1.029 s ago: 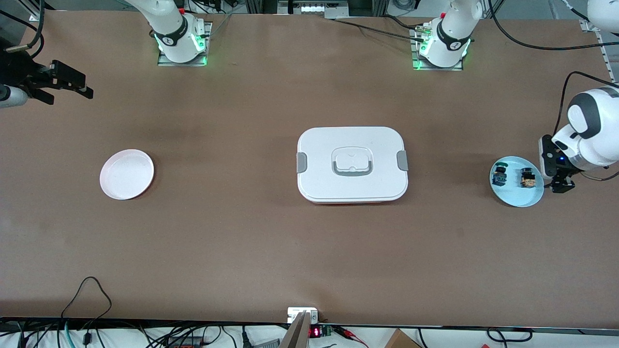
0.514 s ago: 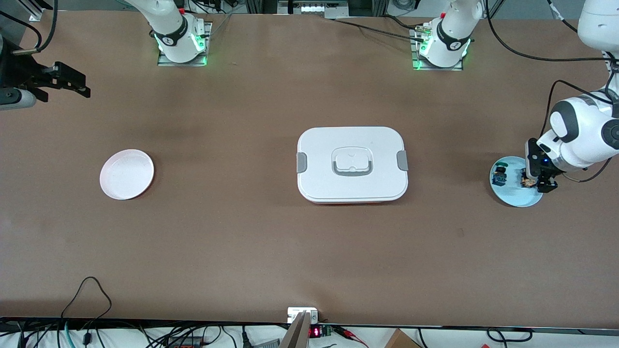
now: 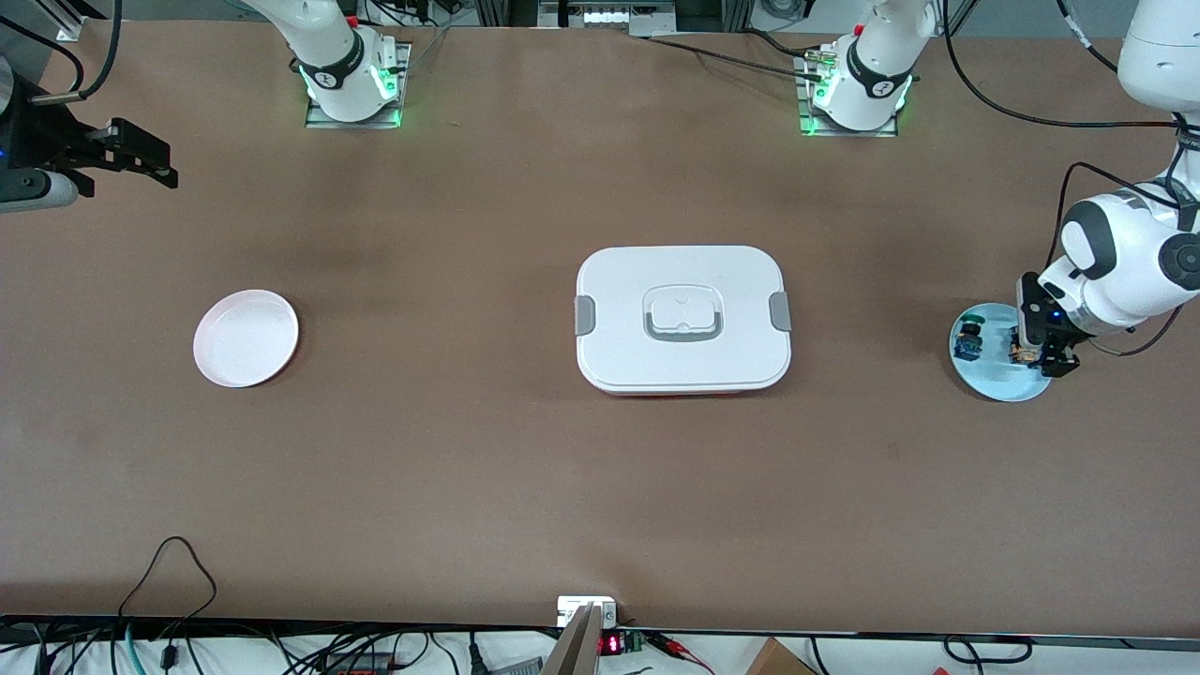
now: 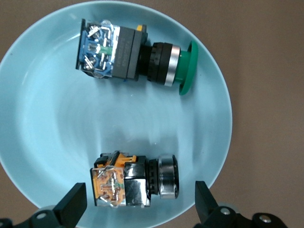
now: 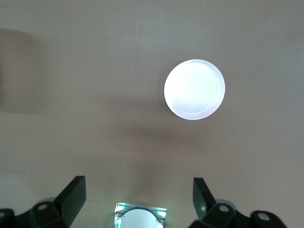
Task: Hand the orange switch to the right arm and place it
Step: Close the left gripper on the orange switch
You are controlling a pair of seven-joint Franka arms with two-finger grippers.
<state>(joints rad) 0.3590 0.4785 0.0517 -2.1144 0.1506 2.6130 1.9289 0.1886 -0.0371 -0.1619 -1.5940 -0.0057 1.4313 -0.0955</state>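
Observation:
The orange switch (image 4: 128, 183) lies on its side on a light blue plate (image 4: 42, 123) at the left arm's end of the table. It also shows in the front view (image 3: 1017, 354). My left gripper (image 4: 137, 209) is open and low over the plate, one finger (image 4: 71, 206) on each side of the switch without touching it. In the front view the left gripper (image 3: 1041, 359) partly covers the switch. My right gripper (image 3: 131, 178) is open and empty, held high over the right arm's end of the table, where that arm waits.
A switch with a blue block and green top (image 4: 130, 54) lies on the same plate beside the orange one. A closed white lunch box (image 3: 682, 319) sits mid-table. A white plate (image 3: 246, 337) lies toward the right arm's end and shows in the right wrist view (image 5: 194, 89).
My left gripper has moved from beside the light blue plate to over it and come down around the orange switch. The right gripper has drifted only slightly.

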